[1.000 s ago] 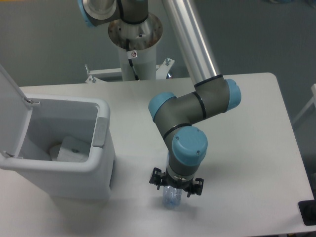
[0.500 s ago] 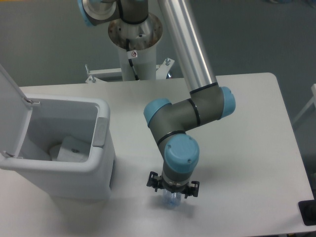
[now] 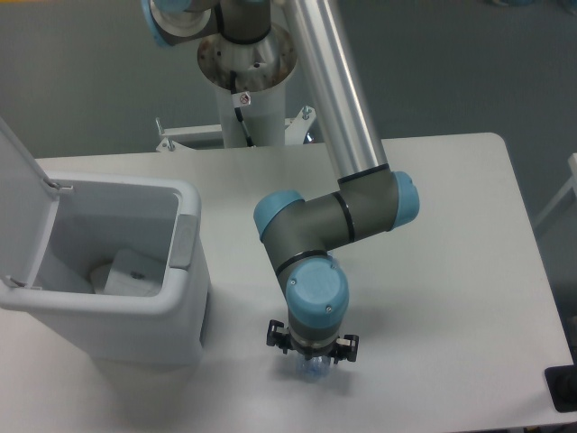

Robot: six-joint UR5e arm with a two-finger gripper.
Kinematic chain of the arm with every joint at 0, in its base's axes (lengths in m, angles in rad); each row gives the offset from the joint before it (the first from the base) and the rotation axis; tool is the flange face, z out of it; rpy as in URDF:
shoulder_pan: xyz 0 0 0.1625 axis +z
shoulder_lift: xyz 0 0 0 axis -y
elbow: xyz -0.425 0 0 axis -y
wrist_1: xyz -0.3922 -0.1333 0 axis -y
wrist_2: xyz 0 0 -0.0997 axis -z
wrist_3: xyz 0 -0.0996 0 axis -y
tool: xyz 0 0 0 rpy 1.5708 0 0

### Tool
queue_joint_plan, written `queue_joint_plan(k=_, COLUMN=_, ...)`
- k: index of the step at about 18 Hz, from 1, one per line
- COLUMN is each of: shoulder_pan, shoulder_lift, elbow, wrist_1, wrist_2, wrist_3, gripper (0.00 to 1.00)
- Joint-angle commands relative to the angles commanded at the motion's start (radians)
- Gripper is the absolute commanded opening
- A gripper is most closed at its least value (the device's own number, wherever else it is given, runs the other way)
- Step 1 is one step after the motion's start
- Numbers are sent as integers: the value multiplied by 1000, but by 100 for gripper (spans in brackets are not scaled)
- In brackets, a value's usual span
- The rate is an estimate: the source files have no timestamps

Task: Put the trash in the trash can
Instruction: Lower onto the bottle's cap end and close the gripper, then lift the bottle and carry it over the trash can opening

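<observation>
My gripper [image 3: 312, 359] points straight down over the front middle of the table, its fingers mostly hidden under the blue wrist. It is open around the crushed clear plastic bottle [image 3: 313, 369], of which only a bluish end shows below the wrist. The trash can [image 3: 171, 311] stands at the left with its flip lid [image 3: 20, 194] up and its grey latch tab [image 3: 185, 242] facing the arm. A whitish piece [image 3: 132, 271] lies inside it; I cannot tell whether it is the wrapper.
The arm's pedestal [image 3: 245, 81] stands behind the table's far edge. A black object [image 3: 562, 390] sits at the table's front right corner. The trash can is about a hand's width left of the gripper.
The arm has lowered the gripper slightly around the bottle. The trash can has not moved.
</observation>
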Motion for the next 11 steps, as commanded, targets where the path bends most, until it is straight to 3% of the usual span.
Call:
queue_joint_plan(k=1, shoulder_pan=0, shoulder_lift=2, elbow=2, wrist_1=-2, wrist_2=-2, wrist_3=0, gripper=24)
queue_joint_plan(k=3, shoulder_pan=0, shoulder_lift=15, elbow=3, wrist_1=0, wrist_2=-8, wrist_3=2, gripper=14)
queue_joint_plan(k=6, shoulder_pan=12, shoulder_lift=28, elbow=15, wrist_1=3, wrist_2=-12, wrist_3=8, gripper=14)
queue_joint_plan(k=8, shoulder_pan=58, shoulder_lift=55, elbow=23, wrist_1=2, wrist_2=-26, wrist_3=12, gripper=14)
queue_joint_plan(k=11, shoulder_pan=101, shoulder_lift=112, elbow=37, wrist_1=3, wrist_2=-148, wrist_3=12, gripper=14)
